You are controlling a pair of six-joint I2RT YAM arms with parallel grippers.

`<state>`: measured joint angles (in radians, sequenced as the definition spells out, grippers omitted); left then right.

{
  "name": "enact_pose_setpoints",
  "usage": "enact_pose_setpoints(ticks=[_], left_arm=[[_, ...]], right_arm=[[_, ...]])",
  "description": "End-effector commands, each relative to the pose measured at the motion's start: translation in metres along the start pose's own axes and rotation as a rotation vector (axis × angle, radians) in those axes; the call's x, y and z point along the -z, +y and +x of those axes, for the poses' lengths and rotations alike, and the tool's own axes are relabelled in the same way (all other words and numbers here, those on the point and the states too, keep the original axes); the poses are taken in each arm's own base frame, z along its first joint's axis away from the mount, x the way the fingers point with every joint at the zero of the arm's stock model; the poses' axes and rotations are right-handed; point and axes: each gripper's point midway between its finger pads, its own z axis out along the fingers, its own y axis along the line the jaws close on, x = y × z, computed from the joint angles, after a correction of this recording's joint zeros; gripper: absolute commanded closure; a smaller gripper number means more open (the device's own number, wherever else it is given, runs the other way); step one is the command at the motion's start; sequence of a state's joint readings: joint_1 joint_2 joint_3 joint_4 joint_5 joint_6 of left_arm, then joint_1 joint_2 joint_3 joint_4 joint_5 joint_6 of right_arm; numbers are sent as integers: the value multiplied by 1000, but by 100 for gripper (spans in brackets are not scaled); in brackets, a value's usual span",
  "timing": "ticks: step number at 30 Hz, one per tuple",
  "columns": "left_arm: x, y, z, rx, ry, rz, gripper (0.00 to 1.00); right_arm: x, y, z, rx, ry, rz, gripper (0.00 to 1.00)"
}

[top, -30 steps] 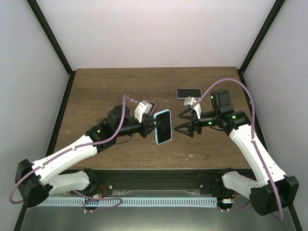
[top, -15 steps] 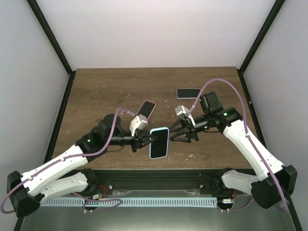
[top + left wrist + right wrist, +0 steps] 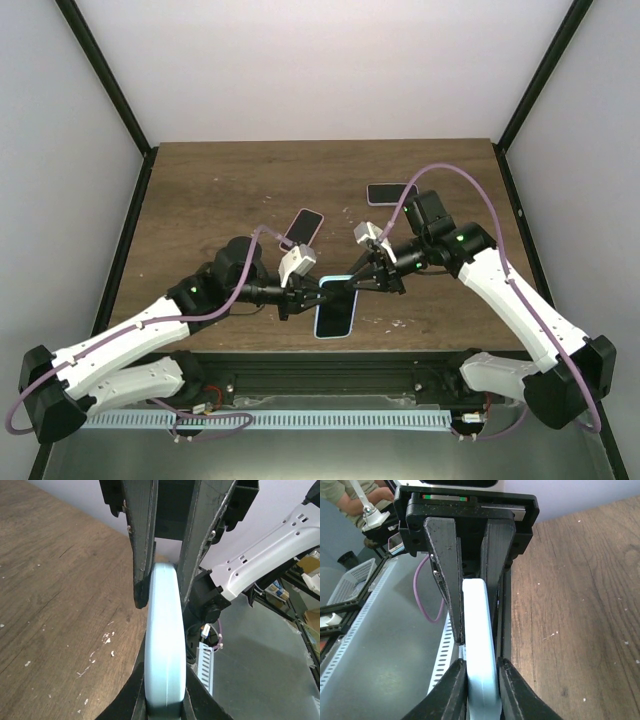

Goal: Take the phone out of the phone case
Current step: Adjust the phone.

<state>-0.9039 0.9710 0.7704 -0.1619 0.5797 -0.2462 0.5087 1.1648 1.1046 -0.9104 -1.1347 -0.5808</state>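
Note:
A phone (image 3: 337, 313) with a dark screen sits inside a light blue phone case (image 3: 353, 312), held in the air over the table's near edge. My left gripper (image 3: 314, 297) is shut on the case from the left. My right gripper (image 3: 351, 283) is shut on its upper end from the right. The left wrist view shows the pale blue case (image 3: 163, 645) edge-on, clamped at my left gripper (image 3: 163, 707), with the right arm's black fingers (image 3: 141, 555) pinching its far end. Seen from the right wrist, the case (image 3: 479, 640) is pinched at my right gripper (image 3: 481, 680).
A phone in a pink case (image 3: 303, 226) lies flat on the wooden table (image 3: 210, 200) behind the left arm. A dark phone (image 3: 391, 193) lies at the back right. Black frame posts stand at the table's corners. White specks dot the wood near the front.
The left arm has carried the cased phone toward the table's near edge and tilted it. The right gripper, open a second ago, has closed onto the case.

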Motion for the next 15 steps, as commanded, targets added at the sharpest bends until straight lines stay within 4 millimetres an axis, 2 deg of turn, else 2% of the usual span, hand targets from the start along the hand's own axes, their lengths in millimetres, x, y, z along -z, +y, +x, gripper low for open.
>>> enact_pose_setpoints(ticks=[1, 4, 7, 8, 11, 13, 15], left_arm=[[5, -9, -27, -56, -74, 12, 100], [6, -10, -28, -61, -75, 10, 100], [8, -10, -30, -60, -79, 1, 100], [9, -10, -31, -57, -82, -3, 95], [12, -11, -29, -47, -84, -7, 56], [14, -10, -21, -37, -77, -12, 44], [17, -7, -16, -34, -77, -33, 38]], right_arm=[[1, 10, -12, 49, -24, -23, 86], [1, 9, -12, 50, -21, -18, 98], [0, 8, -12, 48, -21, -17, 99], [0, 7, -13, 47, -24, -20, 99], [1, 6, -19, 53, -28, -19, 99], [3, 6, -25, 67, -33, -18, 99], [3, 7, -27, 76, -36, -20, 99]])
